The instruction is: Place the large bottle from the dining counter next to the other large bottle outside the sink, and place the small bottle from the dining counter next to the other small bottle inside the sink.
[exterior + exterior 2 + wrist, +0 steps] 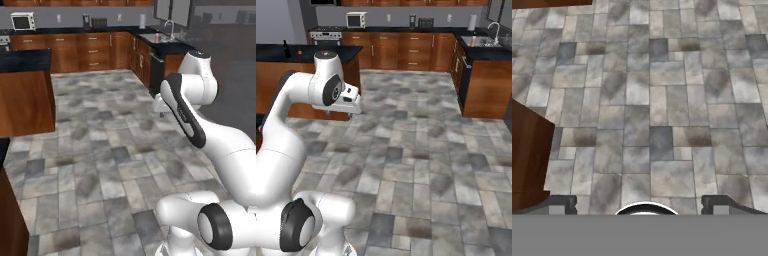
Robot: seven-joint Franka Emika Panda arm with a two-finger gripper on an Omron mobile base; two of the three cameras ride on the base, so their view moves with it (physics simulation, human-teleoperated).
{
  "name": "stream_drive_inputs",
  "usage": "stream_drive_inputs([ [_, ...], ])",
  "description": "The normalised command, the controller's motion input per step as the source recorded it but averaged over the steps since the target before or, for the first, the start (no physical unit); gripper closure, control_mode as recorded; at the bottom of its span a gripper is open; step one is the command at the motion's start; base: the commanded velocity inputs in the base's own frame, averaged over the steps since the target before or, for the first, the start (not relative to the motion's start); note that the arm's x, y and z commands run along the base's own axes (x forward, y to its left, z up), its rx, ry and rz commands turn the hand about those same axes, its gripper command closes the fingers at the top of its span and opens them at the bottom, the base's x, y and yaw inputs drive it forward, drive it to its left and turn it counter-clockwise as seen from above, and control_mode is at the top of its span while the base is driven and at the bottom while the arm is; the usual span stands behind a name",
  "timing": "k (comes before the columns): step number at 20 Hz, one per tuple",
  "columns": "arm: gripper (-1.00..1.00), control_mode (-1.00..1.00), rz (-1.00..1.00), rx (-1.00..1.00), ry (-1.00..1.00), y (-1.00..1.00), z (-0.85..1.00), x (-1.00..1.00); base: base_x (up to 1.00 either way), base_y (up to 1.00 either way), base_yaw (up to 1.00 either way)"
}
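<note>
We see our gripper (639, 206) spread wide over bare floor tiles (662, 100), holding nothing, while the large bottle (286, 48) stands on the dining counter (311, 51) and the sink (479, 40) lies well apart.

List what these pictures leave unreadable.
- Large bottle and small bottle on the dining counter: right base view, too small for labels.
- Sink: basin contents too far, blurred.
- Gripper: hand view, fingertips cut off at the bottom.
</note>
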Motion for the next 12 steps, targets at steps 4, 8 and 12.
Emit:
stream_drive_inputs([
  [4,-1.00,1.00,0.00,0.00,0.00,0.00,0.00,0.00,1.00,-0.12,-0.12],
  [8,-1.00,1.00,0.00,0.00,0.00,0.00,0.00,0.00,1.00,0.00,-0.10],
  [12,-1.00,1.00,0.00,0.00,0.00,0.00,0.00,0.00,1.00,0.00,-0.08],
])
